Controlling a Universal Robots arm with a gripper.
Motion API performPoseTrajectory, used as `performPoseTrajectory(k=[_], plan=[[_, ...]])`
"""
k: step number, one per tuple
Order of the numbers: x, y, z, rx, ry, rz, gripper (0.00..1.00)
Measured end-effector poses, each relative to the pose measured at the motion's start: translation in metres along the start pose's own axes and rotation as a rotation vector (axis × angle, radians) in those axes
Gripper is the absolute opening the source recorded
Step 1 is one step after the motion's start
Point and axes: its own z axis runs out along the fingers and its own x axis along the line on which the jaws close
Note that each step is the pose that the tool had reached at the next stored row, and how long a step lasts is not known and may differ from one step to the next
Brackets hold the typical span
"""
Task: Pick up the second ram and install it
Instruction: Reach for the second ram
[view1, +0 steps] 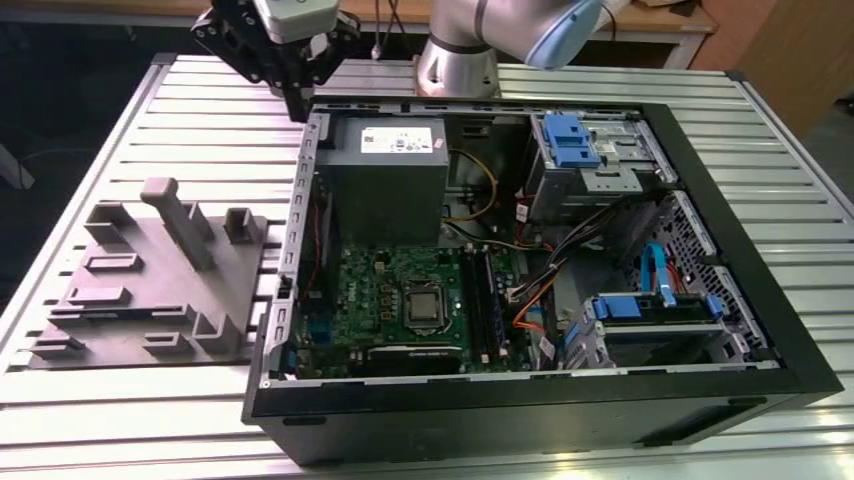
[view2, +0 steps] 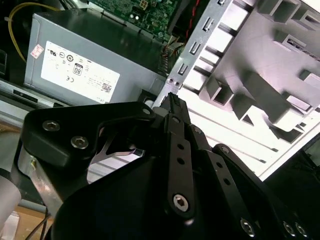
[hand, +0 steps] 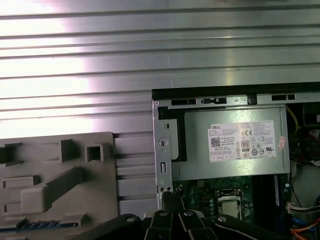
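In the first wrist view the second ram is a thin blue-green strip lying in the grey moulded fixture, at the picture's edge. In the exterior view my gripper hangs above the far left corner of the open computer case, beside the power supply. Its fingers look pressed together with nothing between them; the tips show in both wrist views. The gripper is well away from the ram. The motherboard and its long black memory slots lie inside the case.
In the exterior view the fixture stands on the ribbed metal table, left of the case, with a tall post. Drive cages with blue latches and loose cables crowd the case's right side.
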Motion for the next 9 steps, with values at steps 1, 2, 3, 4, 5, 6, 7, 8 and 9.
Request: performPoseTrajectory(k=[1, 2, 3, 4, 5, 6, 7, 8, 9], plan=[[0.0018, -0.0002, 0.0, 0.0, -0.0004, 0.0, 0.1], [0.0035, -0.0003, -0.0001, 0.0, -0.0007, 0.0, 0.1], [0.0053, -0.0004, -0.0001, -0.0001, -0.0009, 0.0, 0.1], [0.0069, -0.0005, -0.0002, 0.0, -0.0012, 0.0, 0.1], [0.0086, -0.0006, -0.0002, -0.0001, -0.0014, 0.0, 0.1], [0.0106, -0.0008, -0.0003, -0.0001, -0.0019, 0.0, 0.1], [0.0125, -0.001, -0.0004, -0.0001, -0.0022, 0.0, 0.1], [0.0144, -0.0011, -0.0004, -0.0001, -0.0028, 0.0, 0.1], [0.0163, -0.0012, -0.0005, -0.0002, -0.0033, 0.0, 0.1]])
